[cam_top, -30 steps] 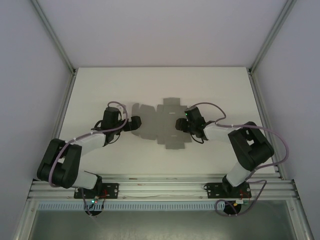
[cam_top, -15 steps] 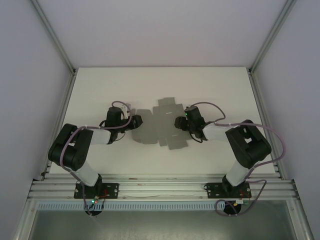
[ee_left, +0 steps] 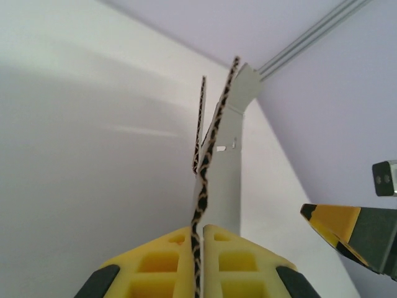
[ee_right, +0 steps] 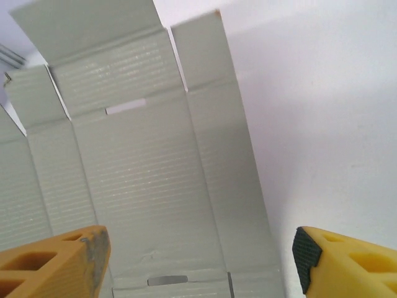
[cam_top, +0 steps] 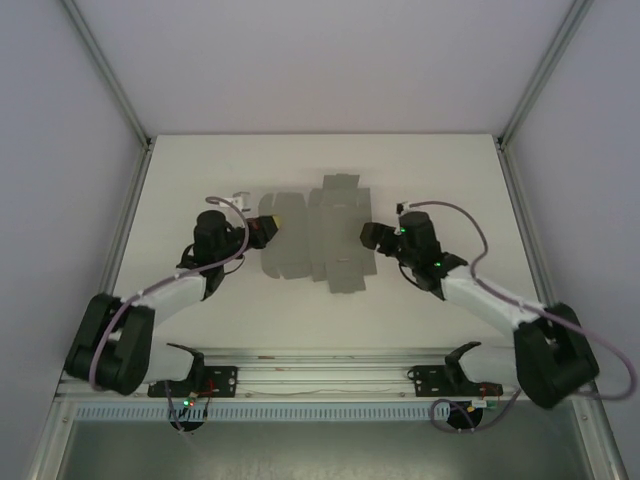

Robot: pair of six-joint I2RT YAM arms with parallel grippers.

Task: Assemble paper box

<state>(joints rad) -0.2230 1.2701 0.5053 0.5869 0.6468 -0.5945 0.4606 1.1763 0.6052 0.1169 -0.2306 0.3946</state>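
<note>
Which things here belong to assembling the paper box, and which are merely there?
Belong to the job: paper box, a flat sheet; left claw, shut on its edge; right claw, open by it.
Merely there: table; frame rail.

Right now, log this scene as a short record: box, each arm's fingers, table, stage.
box: grey cardboard sheet, unfolded, flaps spread, mid-table
left fingers: shut on the box's left edge
right fingers: open at the box's right edge, holding nothing
table: white
stage: box not yet folded into shape
</note>
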